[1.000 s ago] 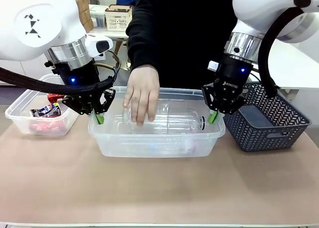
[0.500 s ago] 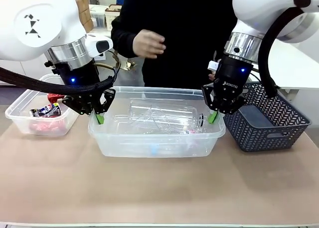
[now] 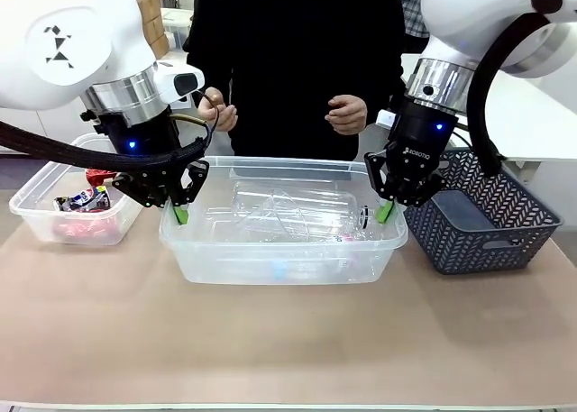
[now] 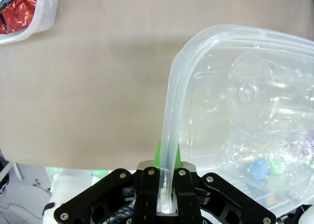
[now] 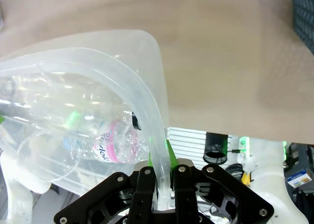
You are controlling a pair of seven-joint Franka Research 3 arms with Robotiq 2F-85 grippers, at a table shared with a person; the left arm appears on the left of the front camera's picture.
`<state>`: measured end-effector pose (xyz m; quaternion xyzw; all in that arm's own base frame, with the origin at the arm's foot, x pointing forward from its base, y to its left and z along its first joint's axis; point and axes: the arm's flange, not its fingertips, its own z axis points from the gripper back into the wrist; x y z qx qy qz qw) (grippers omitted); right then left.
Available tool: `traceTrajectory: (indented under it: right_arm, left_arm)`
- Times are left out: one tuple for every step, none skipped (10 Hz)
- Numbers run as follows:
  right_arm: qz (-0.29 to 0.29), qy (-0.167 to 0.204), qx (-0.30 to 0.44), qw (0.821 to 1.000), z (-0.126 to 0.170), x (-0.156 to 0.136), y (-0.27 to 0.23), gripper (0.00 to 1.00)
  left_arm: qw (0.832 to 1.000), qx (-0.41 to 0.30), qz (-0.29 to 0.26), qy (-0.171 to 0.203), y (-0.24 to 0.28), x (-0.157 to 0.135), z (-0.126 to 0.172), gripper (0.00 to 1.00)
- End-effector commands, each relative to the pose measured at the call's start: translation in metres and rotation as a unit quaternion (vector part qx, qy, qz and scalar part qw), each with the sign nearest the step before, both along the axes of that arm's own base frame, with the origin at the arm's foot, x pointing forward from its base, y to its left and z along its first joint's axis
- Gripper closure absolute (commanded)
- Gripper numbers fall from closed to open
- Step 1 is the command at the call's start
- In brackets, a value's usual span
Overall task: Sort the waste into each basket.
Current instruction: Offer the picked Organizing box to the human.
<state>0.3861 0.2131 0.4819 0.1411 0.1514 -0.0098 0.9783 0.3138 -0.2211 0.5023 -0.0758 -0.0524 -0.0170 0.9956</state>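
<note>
On the far left we have the small tub (image 3: 68, 215) standing on the table (image 3: 288, 331), well apart from our grippers, with the red and silver wrappers (image 3: 83, 198) lying inside it; those wrappers look light and soft, and a squeeze across the middle would probably crumple them. Next comes our left gripper (image 3: 180, 210), whose fingers are closed onto the left rim of the big tub (image 3: 281, 260); the left wrist view shows the rim lip pinched flat between the green pads (image 4: 158, 158), nearly shut. In the middle, the big tub holds the clear bottles (image 3: 293, 215), lying on their sides, one with a pink label (image 5: 109, 144) visible from the right wrist. We judge these bottles empty, very light, thin-walled and springy, likely to dent and slip under a hard pinch, so the neck or the ribbed shoulder would be the safer place to take one. The tub itself is thin, flexible plastic; held only by its two short rims it may bow or twist, so both sides need to rise evenly. Behind it the person's hands (image 3: 347, 114) are raised near the chest, clear of the tub. Our right gripper (image 3: 386, 210) is likewise clamped on the right rim, pads close together with the lip between them. Farthest right sits the dark lattice basket (image 3: 487, 215), just beside the big tub.
</note>
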Motion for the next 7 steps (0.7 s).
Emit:
traceTrajectory:
  right_arm:
    - [0.004,-0.002,0.012,1.000,0.005,0.002,-0.003,1.00]
    - [0.004,-0.002,0.012,1.000,0.005,0.002,-0.003,1.00]
    - [0.004,-0.002,0.012,1.000,0.005,0.002,-0.003,1.00]
    - [0.004,-0.002,0.012,1.000,0.005,0.002,-0.003,1.00]
    - [0.000,0.000,0.000,1.000,0.000,0.000,0.000,0.95]
    - [0.015,0.011,-0.003,1.000,0.006,0.035,0.016,0.95]
    - [0.021,0.011,-0.007,1.000,0.012,0.070,0.035,0.95]
  left_arm:
    - [1.000,0.001,0.009,0.001,0.004,-0.003,-0.001,1.00]
    - [1.000,0.001,0.009,0.001,0.004,-0.003,-0.001,1.00]
    - [1.000,0.001,0.009,0.001,0.004,-0.003,-0.001,1.00]
    - [1.000,0.001,0.009,0.001,0.004,-0.003,-0.001,1.00]
    - [1.000,0.000,0.000,0.000,0.000,0.000,0.000,0.95]
    - [1.000,-0.018,-0.009,0.000,-0.007,0.031,0.002,0.95]
    - [1.000,-0.011,0.006,-0.002,-0.014,0.065,0.004,0.95]
